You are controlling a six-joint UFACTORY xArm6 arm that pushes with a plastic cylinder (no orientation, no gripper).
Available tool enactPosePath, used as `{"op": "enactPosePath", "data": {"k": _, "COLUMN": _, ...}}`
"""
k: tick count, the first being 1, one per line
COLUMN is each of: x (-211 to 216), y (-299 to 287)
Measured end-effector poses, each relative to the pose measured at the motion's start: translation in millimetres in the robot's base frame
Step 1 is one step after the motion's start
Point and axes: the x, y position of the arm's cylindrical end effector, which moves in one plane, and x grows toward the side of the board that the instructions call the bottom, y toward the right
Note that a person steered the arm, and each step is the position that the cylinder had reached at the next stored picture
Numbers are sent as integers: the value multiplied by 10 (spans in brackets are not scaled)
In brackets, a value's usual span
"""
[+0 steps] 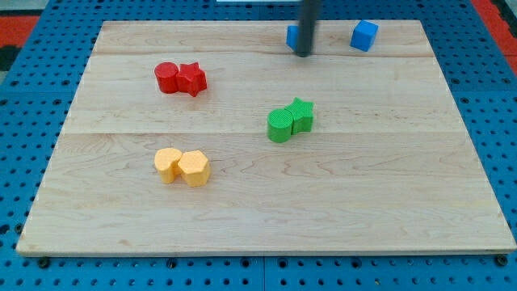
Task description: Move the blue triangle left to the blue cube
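The blue cube [364, 35] sits near the top edge of the wooden board [266, 218], right of centre. The blue triangle [292, 36] lies to the cube's left, partly hidden behind my rod. My tip [303, 54] is moving just in front of the triangle. A gap of bare board separates the two blue blocks.
A red cylinder [166, 77] and a red star [192, 78] touch at the upper left. A green cylinder [280, 125] and a green star [301, 115] touch at the centre. Two yellow blocks [168, 164] [194, 168] touch at the lower left.
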Motion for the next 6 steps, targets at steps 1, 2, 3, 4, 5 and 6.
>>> {"op": "enactPosePath", "data": {"k": 1, "x": -351, "y": -60}}
{"op": "enactPosePath", "data": {"k": 2, "x": -473, "y": 229}}
{"op": "enactPosePath", "data": {"k": 3, "x": -474, "y": 293}}
{"op": "enactPosePath", "data": {"k": 4, "x": -384, "y": 666}}
{"op": "enactPosePath", "data": {"k": 5, "x": -222, "y": 698}}
{"op": "enactPosePath", "data": {"k": 6, "x": 312, "y": 460}}
